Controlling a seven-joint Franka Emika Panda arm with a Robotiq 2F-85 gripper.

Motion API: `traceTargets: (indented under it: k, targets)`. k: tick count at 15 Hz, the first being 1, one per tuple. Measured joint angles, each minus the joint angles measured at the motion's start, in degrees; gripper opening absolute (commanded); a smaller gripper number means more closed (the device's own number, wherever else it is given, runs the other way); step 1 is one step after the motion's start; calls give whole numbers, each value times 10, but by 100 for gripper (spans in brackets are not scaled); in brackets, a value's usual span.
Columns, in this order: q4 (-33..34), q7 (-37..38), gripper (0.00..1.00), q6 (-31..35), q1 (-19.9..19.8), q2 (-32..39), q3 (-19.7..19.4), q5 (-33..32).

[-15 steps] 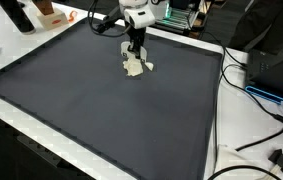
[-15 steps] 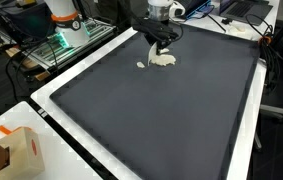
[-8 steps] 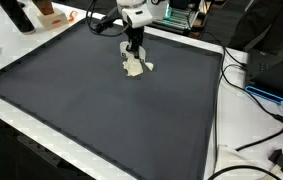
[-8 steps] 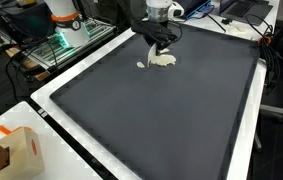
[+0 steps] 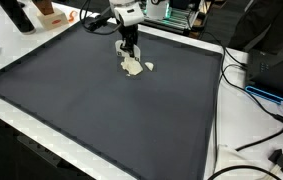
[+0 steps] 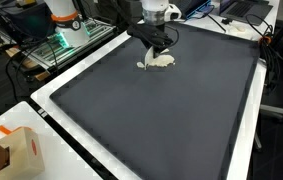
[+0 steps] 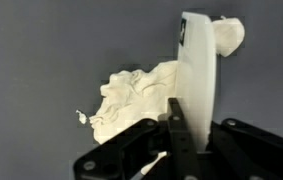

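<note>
Since 1 s ago my wrist has slid a touch sideways across the mat in both ext. views. The white wad (image 7: 131,95) lies where it lay, its outline perhaps a bit changed.

Nearest, wrist cam: the thin white scraper in my jaws stands upright just right of centre, touching the wad's right end. The bulk of the wad spreads off to the left of it. Its long axis runs approx. lower-left to upper-right, so crosswise to the scraper. Only the scraper shows clearly, but the gap btw my jaws is just a sliver, and they hold it. A small scrap (image 7: 229,35) sits just past the scraper on the other side, and a crumb (image 7: 79,117) lies near the wad's left edge.

Ext. view: my gripper (image 6: 157,50) points straight down, tips at the wad's (image 6: 161,62) top edge, w/ no daylight btw them that I can make out.

Surface is a dark mat (image 5: 101,120), flat and plain, w/ the wad toward its far side. The mat lies on a white tabletop (image 5: 221,110).

Further out: cables (image 5: 251,92) trail off one edge, a cardboard box (image 6: 16,150) sits at a near corner, and a rack w/ green light (image 6: 66,42) stands behind.
</note>
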Motion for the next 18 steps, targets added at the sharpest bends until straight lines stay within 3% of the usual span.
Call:
traceTargets:
  k: [7, 18]
  targets:
    - [12, -68, 1, 0, -4, 9, 28, 36]
    - [26, -37, 1, 0, 1, 21, 30, 40]
